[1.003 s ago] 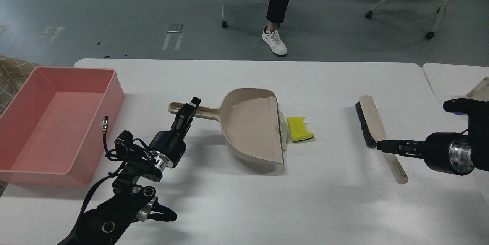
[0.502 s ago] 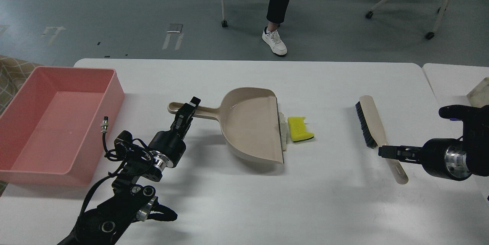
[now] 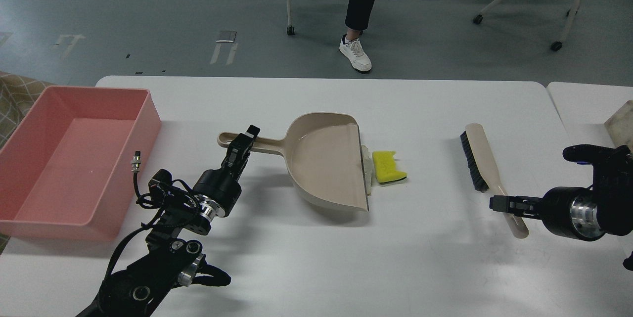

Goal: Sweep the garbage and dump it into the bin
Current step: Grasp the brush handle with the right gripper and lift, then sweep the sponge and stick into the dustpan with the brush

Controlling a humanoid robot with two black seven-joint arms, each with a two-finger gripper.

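A beige dustpan (image 3: 324,161) is laid flat at the middle of the white table (image 3: 425,257). The yellow sponge piece (image 3: 388,167) is seen just right of the dustpan's open lip. The pink bin (image 3: 29,208) is placed well left of the dustpan. The dustpan's handle is pinched by the left gripper (image 3: 243,145). Well right of the dustpan, the brush (image 3: 487,173) is laid flat; the right gripper (image 3: 499,203) is positioned at its handle, finger state cannot be told.
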